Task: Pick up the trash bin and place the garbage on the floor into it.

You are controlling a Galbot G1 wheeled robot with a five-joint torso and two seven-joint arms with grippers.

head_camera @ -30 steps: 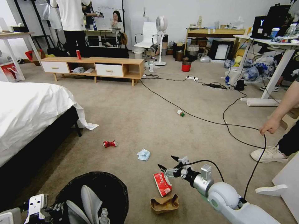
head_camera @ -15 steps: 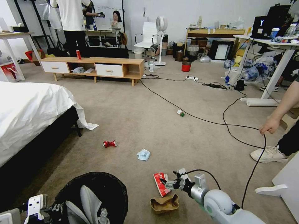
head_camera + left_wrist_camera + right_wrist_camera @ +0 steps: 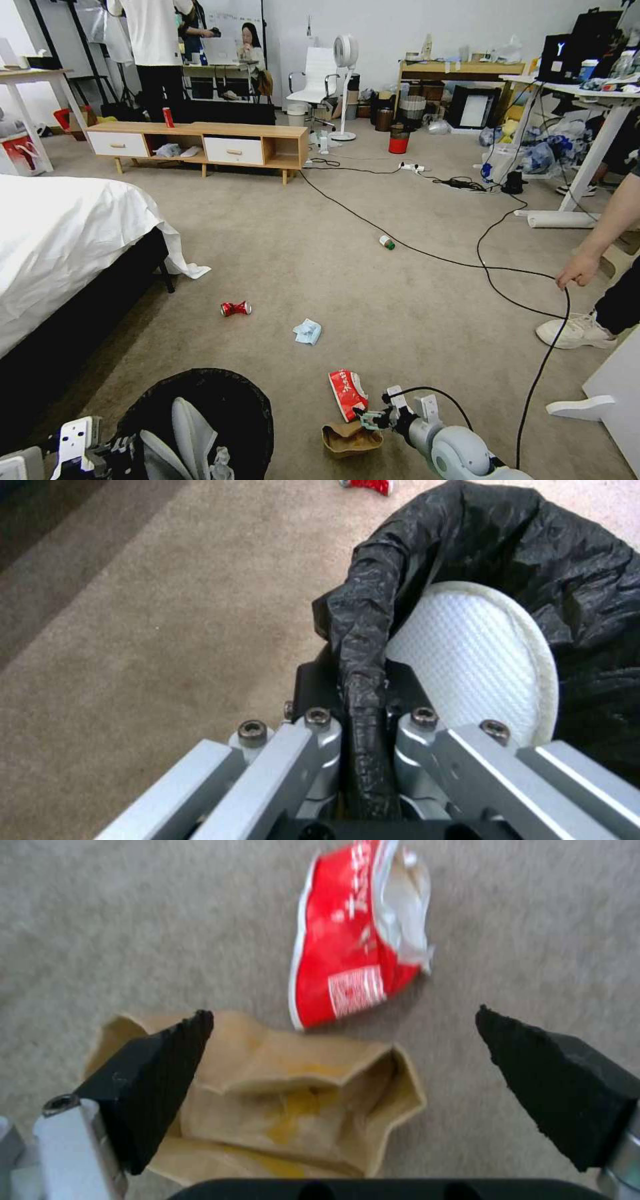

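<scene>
Right gripper (image 3: 343, 1040), fingers spread wide, hovers over the brown paper bag (image 3: 280, 1105), snack packet (image 3: 353, 945) just beyond

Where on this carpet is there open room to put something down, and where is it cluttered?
Bare carpet lies between the bed, the wooden cabinet and the black cable. It is crowded near the right tool: snack packet, paper bag, tissue.

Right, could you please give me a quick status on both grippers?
Left gripper shut on the trash bin rim. Right gripper open above the paper bag; snack packet beside it. Nothing in the way.
</scene>
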